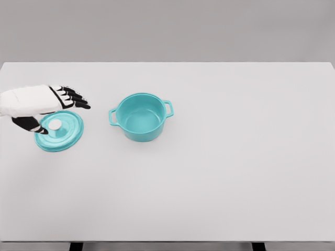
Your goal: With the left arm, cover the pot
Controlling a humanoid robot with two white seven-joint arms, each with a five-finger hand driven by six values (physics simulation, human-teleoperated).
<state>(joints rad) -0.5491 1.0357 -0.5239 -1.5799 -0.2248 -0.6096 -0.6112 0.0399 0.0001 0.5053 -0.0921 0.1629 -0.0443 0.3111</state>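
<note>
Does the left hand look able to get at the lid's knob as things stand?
Probably yes. The left hand hovers with fingers spread over the teal lid, whose white knob shows uncovered just below the palm. Nothing lies between them; the pot stands apart to the right.

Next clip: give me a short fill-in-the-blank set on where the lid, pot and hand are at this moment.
1. The teal pot stands ____, with no lid on it.
2. The lid lies flat on the table, to the pot's ____ in the picture.
3. The ____ hand hovers over the lid, fingers spread.

Missing words: uncovered; left; left
</note>
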